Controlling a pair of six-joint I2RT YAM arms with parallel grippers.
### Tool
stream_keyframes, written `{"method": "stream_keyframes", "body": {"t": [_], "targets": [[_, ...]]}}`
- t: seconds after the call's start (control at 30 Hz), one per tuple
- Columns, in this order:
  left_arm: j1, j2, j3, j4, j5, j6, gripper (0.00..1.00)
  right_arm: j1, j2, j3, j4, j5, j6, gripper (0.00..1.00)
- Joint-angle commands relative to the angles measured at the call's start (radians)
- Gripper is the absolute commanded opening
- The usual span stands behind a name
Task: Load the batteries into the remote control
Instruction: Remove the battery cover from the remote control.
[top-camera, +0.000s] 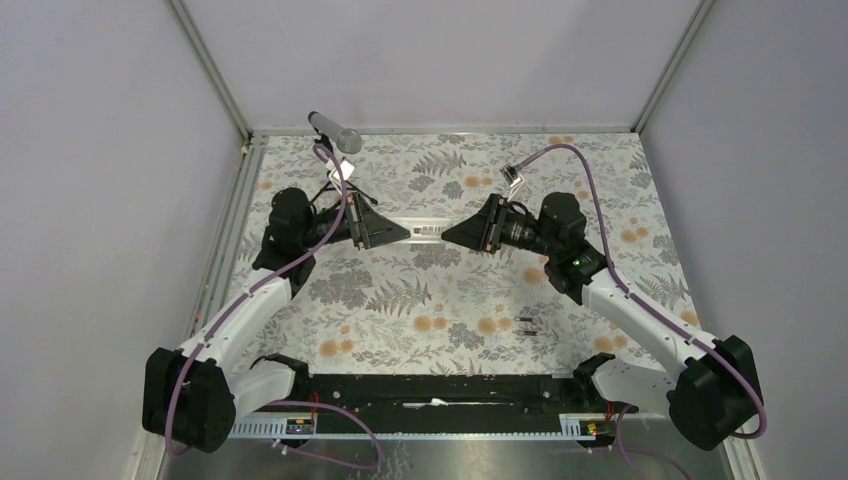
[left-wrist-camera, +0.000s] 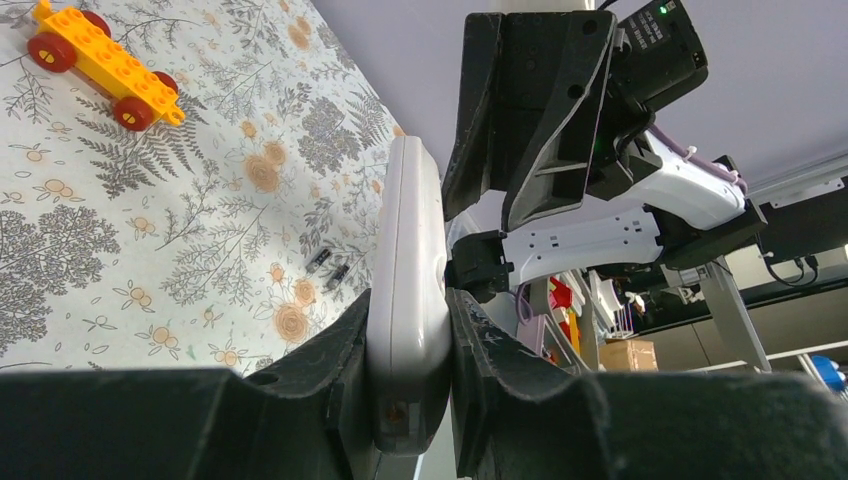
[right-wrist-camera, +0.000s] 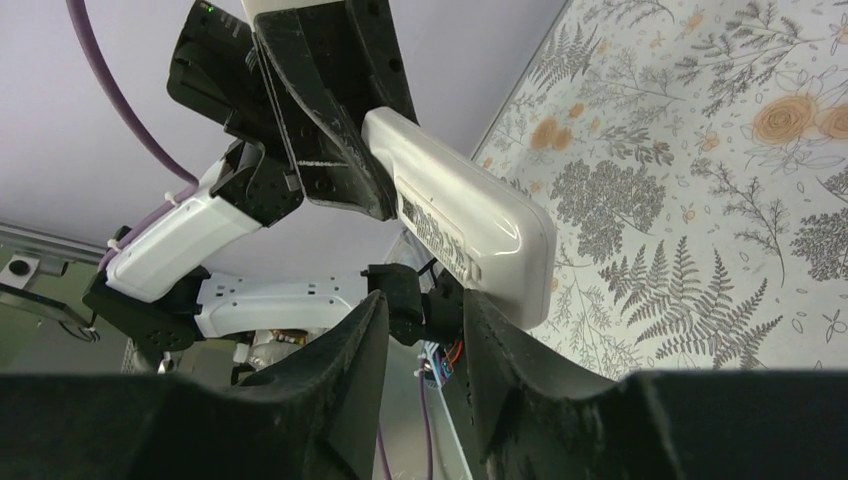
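Observation:
My left gripper (top-camera: 400, 232) is shut on one end of the slim white remote control (top-camera: 428, 230) and holds it level above the table's middle. In the left wrist view the remote (left-wrist-camera: 412, 250) stands edge-on between my fingers. My right gripper (top-camera: 450, 235) faces it, tips at the remote's free end. In the right wrist view my right gripper (right-wrist-camera: 425, 305) is open with nothing between the jaws, and the remote (right-wrist-camera: 470, 215) lies just beyond the right finger. The two tiny dark batteries (top-camera: 525, 322) lie side by side on the flowered cloth at front right. They also show in the left wrist view (left-wrist-camera: 330, 266).
An orange toy car (left-wrist-camera: 100, 62) with red wheels stands on the cloth in the left wrist view. A grey tube (top-camera: 335, 132) juts out at the back left corner. Grey walls close in the table. A black rail (top-camera: 430, 390) runs along the near edge.

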Motion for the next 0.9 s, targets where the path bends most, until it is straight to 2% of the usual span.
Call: {"method": "stream_keyframes", "body": {"t": [0.0, 0.17, 0.33, 0.5, 0.87], "targets": [[-0.026, -0.013, 0.005, 0.095, -0.011, -0.038, 0.00, 0.014, 0.010, 0.047, 0.004, 0.079, -0.018, 0.39], [-0.050, -0.005, -0.006, 0.079, -0.024, -0.041, 0.00, 0.016, 0.025, 0.033, -0.017, 0.131, -0.021, 0.33], [-0.051, -0.009, -0.007, 0.065, -0.050, -0.043, 0.00, 0.017, 0.029, 0.045, -0.117, 0.205, -0.044, 0.29], [-0.051, -0.002, 0.006, 0.033, -0.080, -0.033, 0.00, 0.017, 0.014, 0.049, -0.166, 0.228, -0.065, 0.29], [-0.052, 0.001, 0.009, 0.046, -0.052, -0.054, 0.00, 0.017, 0.044, 0.045, -0.125, 0.225, -0.068, 0.31]]}}
